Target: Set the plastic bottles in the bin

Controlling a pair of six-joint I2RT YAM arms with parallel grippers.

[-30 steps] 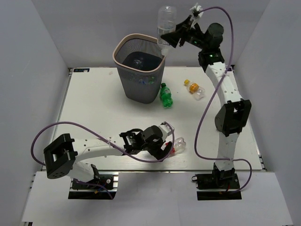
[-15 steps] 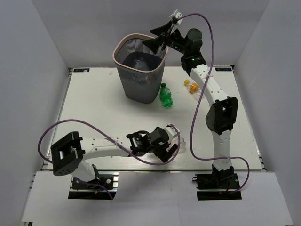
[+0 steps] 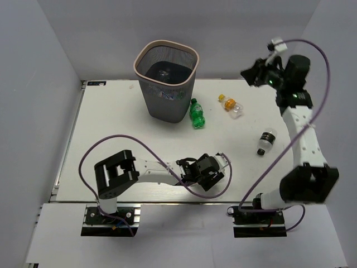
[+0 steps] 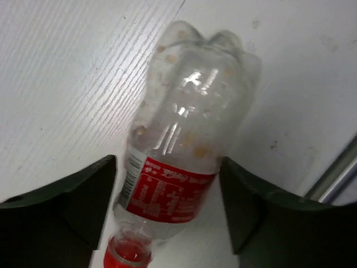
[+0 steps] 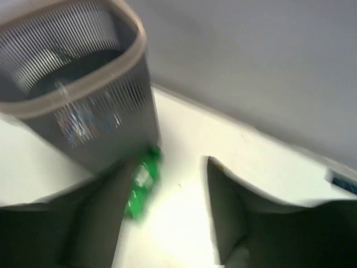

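A clear plastic bottle (image 4: pixel 184 134) with a red label and red cap lies on the table near its front edge. My left gripper (image 4: pixel 167 167) is open, with one finger on each side of its label end. In the top view the left gripper (image 3: pixel 215 169) sits low at the front. My right gripper (image 3: pixel 252 73) hangs open and empty, high at the back right. The mesh bin (image 3: pixel 146 58) stands at the back with bottles inside. On the table lie a green bottle (image 3: pixel 197 113), an orange-capped bottle (image 3: pixel 231 106) and a dark-capped bottle (image 3: pixel 266 141).
Grey walls close in the table on three sides. A metal rail (image 4: pixel 334 173) runs along the front edge just beside my left gripper. In the blurred right wrist view the bin (image 5: pixel 95 134) and the green bottle (image 5: pixel 140 187) lie beyond the open fingers.
My right gripper carried a clear bottle over the bin, let it go and swung back to the right, empty. My left gripper slid right along the front edge and now straddles the red-labelled bottle.
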